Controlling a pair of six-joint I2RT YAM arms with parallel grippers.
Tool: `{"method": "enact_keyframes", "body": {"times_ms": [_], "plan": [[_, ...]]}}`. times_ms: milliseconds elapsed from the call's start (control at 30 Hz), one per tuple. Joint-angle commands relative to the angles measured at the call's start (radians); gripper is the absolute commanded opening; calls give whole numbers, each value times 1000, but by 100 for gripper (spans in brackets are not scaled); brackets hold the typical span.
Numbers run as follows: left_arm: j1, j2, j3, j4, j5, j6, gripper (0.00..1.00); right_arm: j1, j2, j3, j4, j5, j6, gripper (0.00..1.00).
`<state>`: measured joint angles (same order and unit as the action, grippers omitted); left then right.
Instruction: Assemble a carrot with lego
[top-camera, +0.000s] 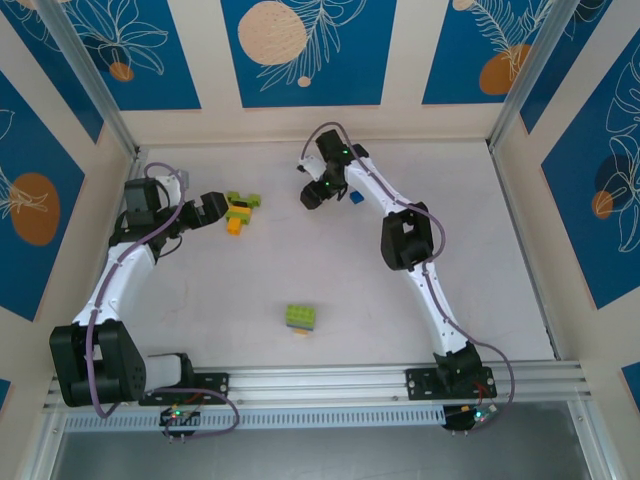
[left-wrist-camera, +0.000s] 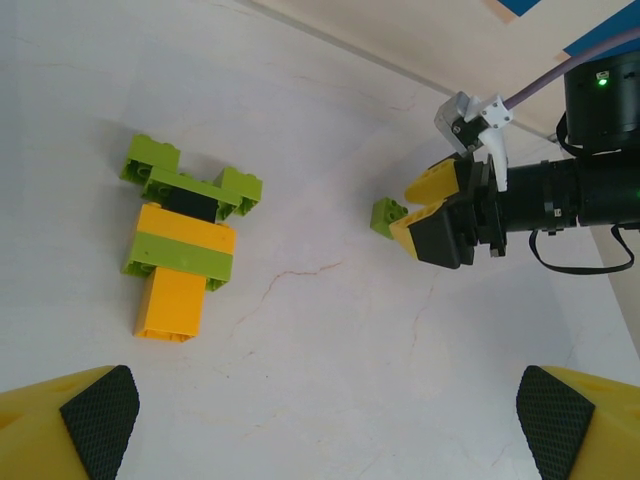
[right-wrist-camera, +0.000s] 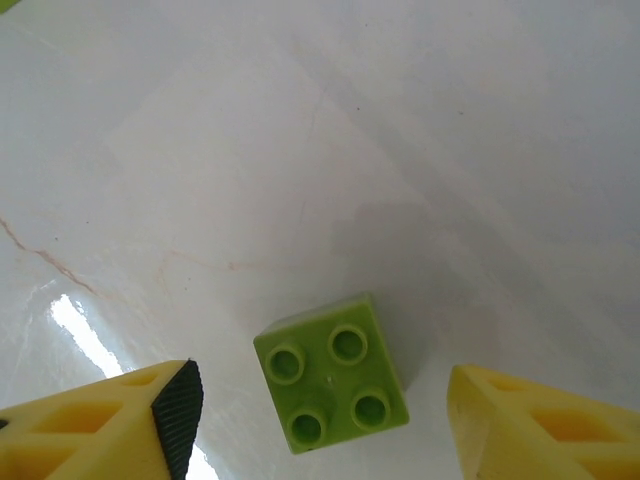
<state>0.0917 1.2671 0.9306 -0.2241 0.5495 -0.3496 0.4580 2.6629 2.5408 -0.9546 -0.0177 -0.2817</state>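
A small lime-green four-stud plastic brick (right-wrist-camera: 333, 385) lies loose on the glossy, faintly veined white table (right-wrist-camera: 400, 120), right of the part-built stack of orange, lime and black studded bricks (left-wrist-camera: 180, 250). The right gripper (left-wrist-camera: 405, 212) straddles it, jaws parted with gaps on both sides, gripping nothing. Just left of that stack, the left gripper (left-wrist-camera: 320, 430) gapes wide and empty.

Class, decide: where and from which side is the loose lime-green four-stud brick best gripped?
Likely pinch the lime-green brick by two opposite smooth side walls, coming from above: it sits flat, studs up, walls free all round.
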Motion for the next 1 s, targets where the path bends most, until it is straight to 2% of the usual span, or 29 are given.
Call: {"method": "enact_keyframes", "body": {"times_ms": [0,267,500,967], "plan": [[16,-9,21,4,11,9,100,7,36,37,-14,-45,-13,66],[17,-8,21,6,11,9,100,10,57,62,-21,-48,-10,58],[19,-6,20,7,12,9,100,7,62,62,-21,-59,-9,56],[21,-5,19,10,15,8,100,-2,61,62,-38,-80,-4,42]]}}
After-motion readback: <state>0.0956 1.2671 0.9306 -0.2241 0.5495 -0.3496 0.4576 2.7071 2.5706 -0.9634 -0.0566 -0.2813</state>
